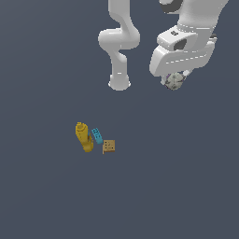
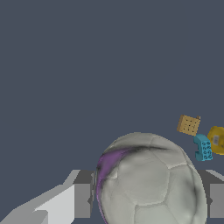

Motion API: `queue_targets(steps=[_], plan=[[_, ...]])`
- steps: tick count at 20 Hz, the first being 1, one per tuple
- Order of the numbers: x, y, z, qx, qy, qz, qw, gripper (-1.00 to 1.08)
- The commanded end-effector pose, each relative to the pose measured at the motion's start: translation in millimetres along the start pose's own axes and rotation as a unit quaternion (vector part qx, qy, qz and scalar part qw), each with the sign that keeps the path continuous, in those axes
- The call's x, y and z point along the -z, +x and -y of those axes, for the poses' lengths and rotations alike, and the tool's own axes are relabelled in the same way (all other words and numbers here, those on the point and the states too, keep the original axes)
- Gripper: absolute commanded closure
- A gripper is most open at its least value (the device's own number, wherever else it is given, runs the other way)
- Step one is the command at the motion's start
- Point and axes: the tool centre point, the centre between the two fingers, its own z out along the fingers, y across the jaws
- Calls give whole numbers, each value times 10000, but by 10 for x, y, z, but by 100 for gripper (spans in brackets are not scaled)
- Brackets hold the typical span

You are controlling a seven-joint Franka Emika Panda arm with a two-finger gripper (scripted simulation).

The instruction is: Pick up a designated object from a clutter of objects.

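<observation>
Gripping the small round ball, mottled grey and white with panel seams (image 1: 174,81), the white robot arm's gripper (image 2: 148,201) sat in the upper right of the exterior view, its grey fingers (image 2: 82,200) pinching the ball from both sides. Being a sphere, the ball had no long axis and pointed no particular way; the wrist view showed a purple patch (image 2: 111,159) on one flank. On the dark grey surface (image 1: 46,196), well apart from the ball and left of centre in the exterior view, lay a yellow bottle-like shape (image 1: 83,137), a blue studded brick (image 1: 97,135) just beside it, and a tan dotted cube (image 1: 109,146) near the brick.
</observation>
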Motion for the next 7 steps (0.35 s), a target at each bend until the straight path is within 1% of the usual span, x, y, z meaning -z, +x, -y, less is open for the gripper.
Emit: queue_targets(steps=[1, 7], plan=[[107, -18, 51, -5, 3, 0, 10000, 108], [199, -30, 102, -5, 3, 0, 10000, 108]])
